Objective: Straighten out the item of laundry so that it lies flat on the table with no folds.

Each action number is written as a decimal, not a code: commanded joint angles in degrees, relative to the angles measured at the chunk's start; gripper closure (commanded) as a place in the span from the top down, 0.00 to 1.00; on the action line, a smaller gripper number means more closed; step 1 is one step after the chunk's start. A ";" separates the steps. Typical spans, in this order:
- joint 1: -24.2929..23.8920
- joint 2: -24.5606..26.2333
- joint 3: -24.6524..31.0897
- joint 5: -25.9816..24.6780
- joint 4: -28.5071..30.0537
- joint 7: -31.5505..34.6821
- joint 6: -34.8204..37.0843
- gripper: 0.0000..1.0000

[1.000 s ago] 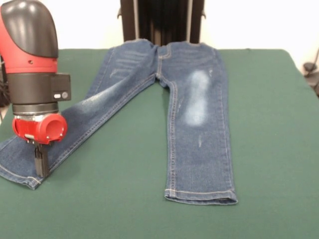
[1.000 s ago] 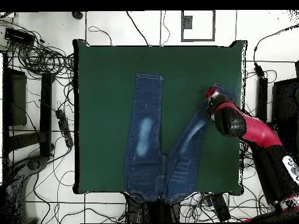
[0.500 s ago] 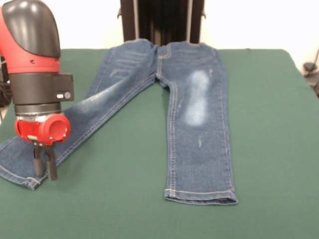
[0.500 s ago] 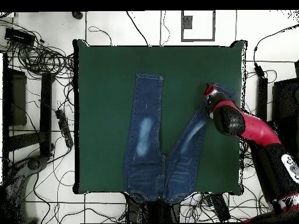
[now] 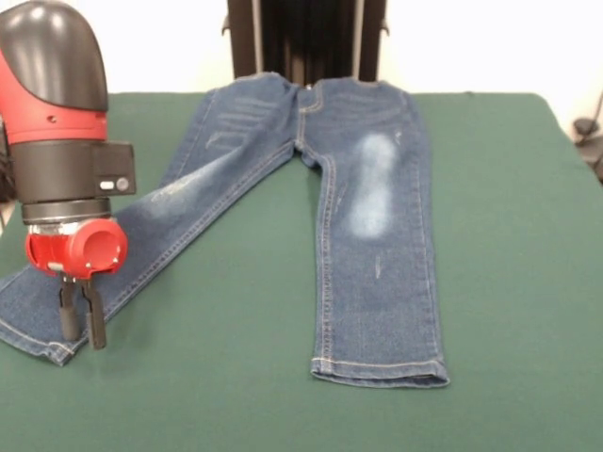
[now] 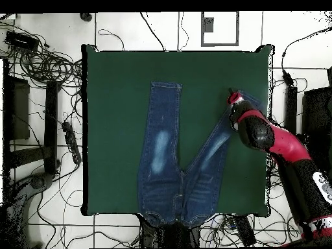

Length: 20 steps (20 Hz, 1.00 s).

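Jeans (image 5: 363,217) flat on green surface (image 5: 509,282), waistband at its far edge, legs splayed in a V | one leg straight, other angled toward surface corner | tool (image 5: 82,325) over angled leg's hem, fingers slightly parted, gripping nothing

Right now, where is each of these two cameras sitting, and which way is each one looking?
Front view: sits low across the table, facing the jeans and the pedestal; shows the red and black arm's end and open gripper over a leg hem.
Overhead view: hangs above, looking straight down at the table; shows the arm reaching in from lower right, with the gripper.
Both share the table, jeans and gripper.
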 commanded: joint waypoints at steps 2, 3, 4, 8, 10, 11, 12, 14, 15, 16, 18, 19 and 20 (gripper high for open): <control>1.59 12.21 4.66 -3.80 -5.75 -10.21 5.98 1.00; 1.59 12.34 4.82 -3.94 -6.04 -10.41 6.08 1.00; 1.81 12.60 4.84 -4.24 -6.63 -10.30 5.65 1.00; 0.08 18.97 10.22 -4.23 -11.04 -15.48 7.64 1.00; -0.43 21.47 12.59 -3.88 -12.65 -17.56 8.88 1.00; -0.57 22.33 13.40 -3.67 -13.01 -17.87 9.18 1.00; -0.45 22.65 13.56 -3.33 -12.99 -17.05 9.20 1.00; 0.06 22.82 13.31 -2.70 -12.70 -14.25 8.57 1.00; 0.87 21.93 11.95 -2.58 -12.06 -10.97 7.01 1.00; 1.69 21.04 10.59 -2.46 -11.41 -7.68 5.45 1.00; 3.39 19.50 7.88 -2.27 -10.29 -2.18 2.01 1.00; 3.83 19.24 7.20 -2.11 -9.96 -0.84 1.10 1.00; 4.22 19.05 6.70 -1.68 -9.85 0.10 0.85 1.00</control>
